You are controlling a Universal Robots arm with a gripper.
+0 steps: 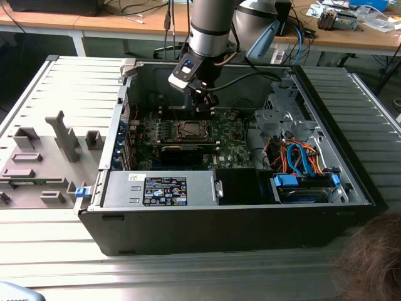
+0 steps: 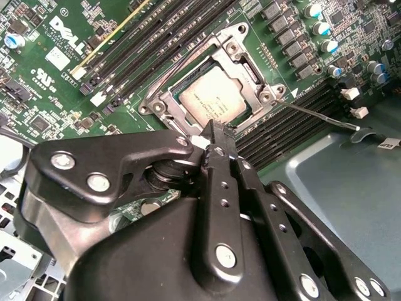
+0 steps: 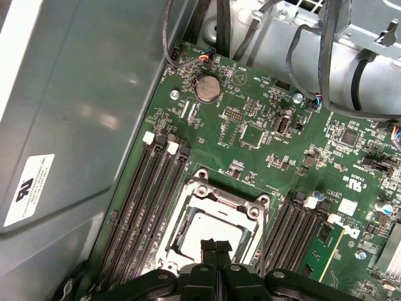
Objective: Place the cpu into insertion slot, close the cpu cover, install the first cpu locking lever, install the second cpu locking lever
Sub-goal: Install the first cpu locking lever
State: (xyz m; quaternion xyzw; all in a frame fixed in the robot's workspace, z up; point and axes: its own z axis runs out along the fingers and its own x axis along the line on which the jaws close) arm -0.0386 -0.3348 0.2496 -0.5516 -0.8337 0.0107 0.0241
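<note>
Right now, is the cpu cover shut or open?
Shut: in the second wrist view the cpu cover lies flat over the cpu, which shows through its window.

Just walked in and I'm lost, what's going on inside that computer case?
A robot arm reaches into the open computer case, its claw shut and close over the cpu. The cpu is already seated on the green motherboard, with the cpu cover lying flat around it. One thin locking lever sticks out sideways, apparently not latched yet.
</note>
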